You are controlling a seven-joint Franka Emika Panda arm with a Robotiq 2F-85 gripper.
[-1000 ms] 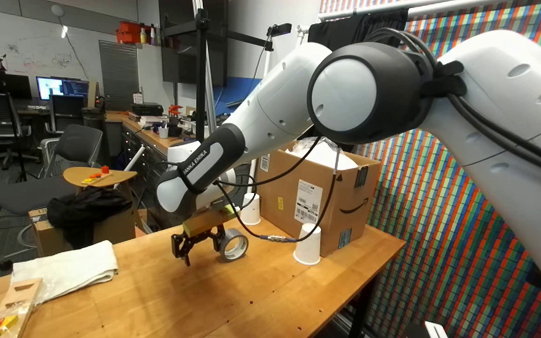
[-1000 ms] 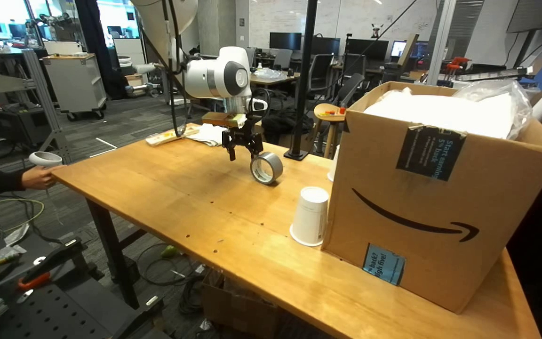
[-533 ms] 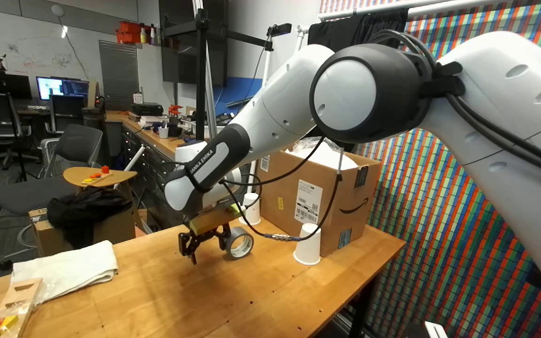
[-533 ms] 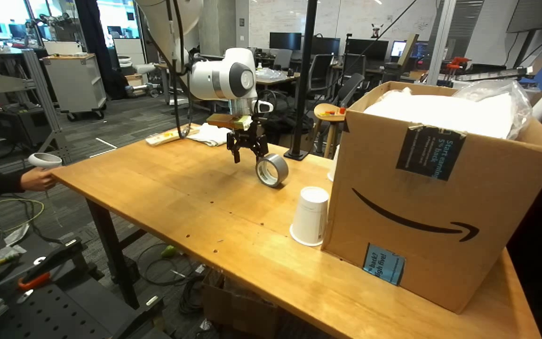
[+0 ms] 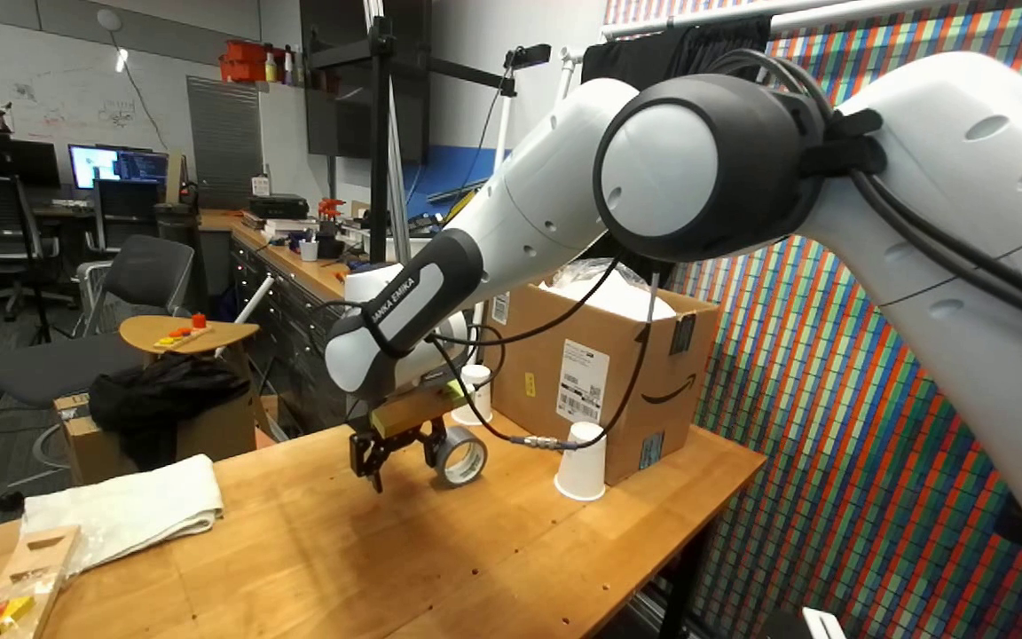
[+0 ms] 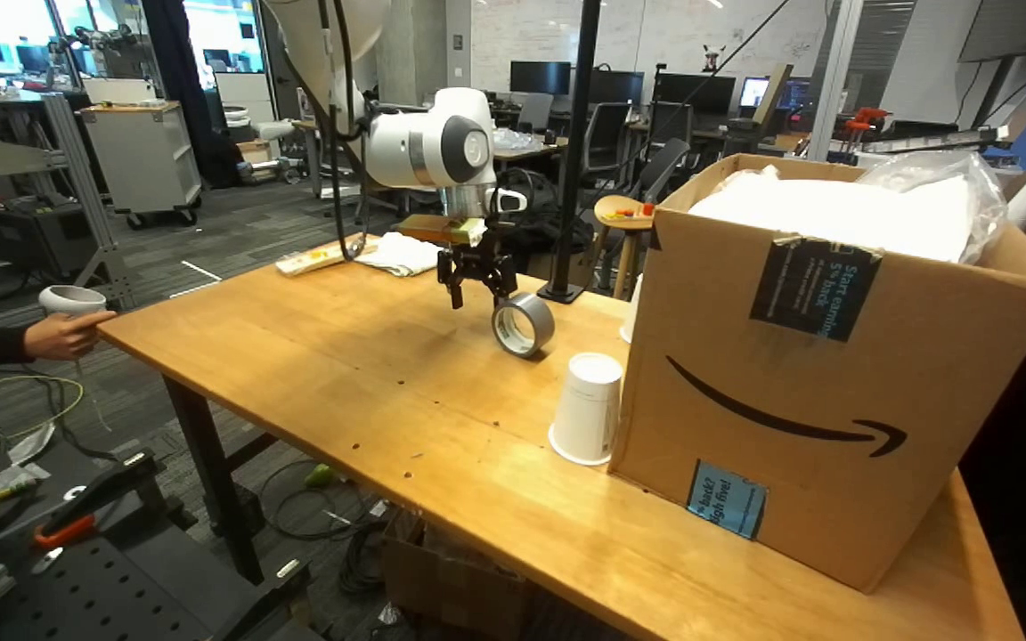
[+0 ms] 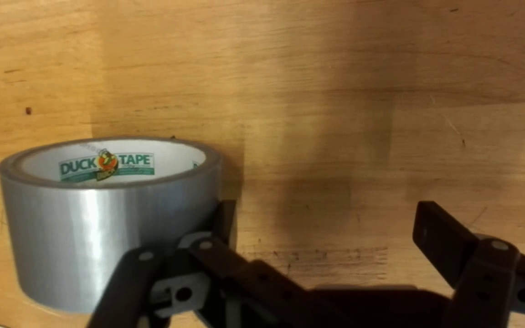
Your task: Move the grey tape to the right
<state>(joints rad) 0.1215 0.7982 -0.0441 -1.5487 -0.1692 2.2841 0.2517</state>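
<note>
claw (image 7: 326, 216) hung with jaws apart, grey tape (image 7: 94, 237) reading "duck tape" stood on edge just outside one jaw, cardboard box (image 6: 834, 374) farther off that side read "start earning"

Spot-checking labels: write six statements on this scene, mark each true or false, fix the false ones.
1. The open gripper is beside the grey tape. True.
2. The tape is clamped between the jaws. False: it stands outside them.
3. The tape lies flat, hole up. False: it stands on its curved side.
4. An upside-down white cup stands beside the cardboard box. True.
5. The box is sealed shut. False: its top is open.
6. A white cloth lies on the table. True.
</note>
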